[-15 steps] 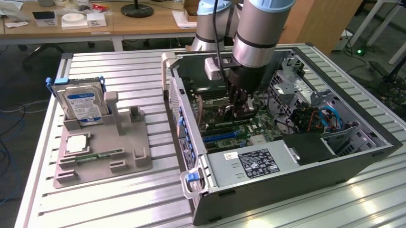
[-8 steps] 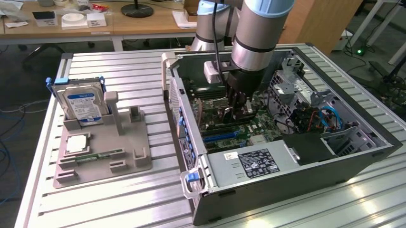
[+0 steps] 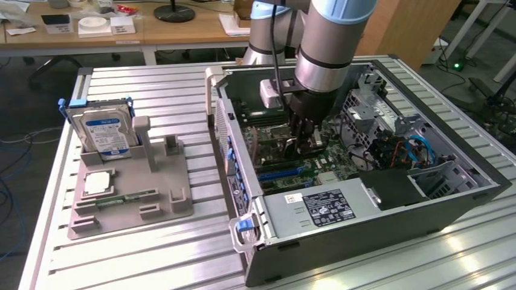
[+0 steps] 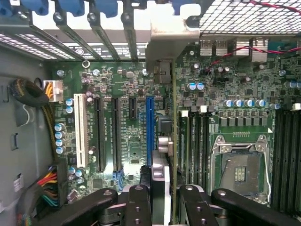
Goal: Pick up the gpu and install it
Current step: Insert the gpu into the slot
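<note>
Two views. Exterior view: your end effector reaches down into the open computer case on the surface, over the motherboard. Wrist view: the end effector grips the gpu edge-on, bracket toward the rear slots, beside the blue slot, apparently aligned for seating.

Arm reaches straight down — tool vertical, fingers clamped partway on an edge-on card.
</note>
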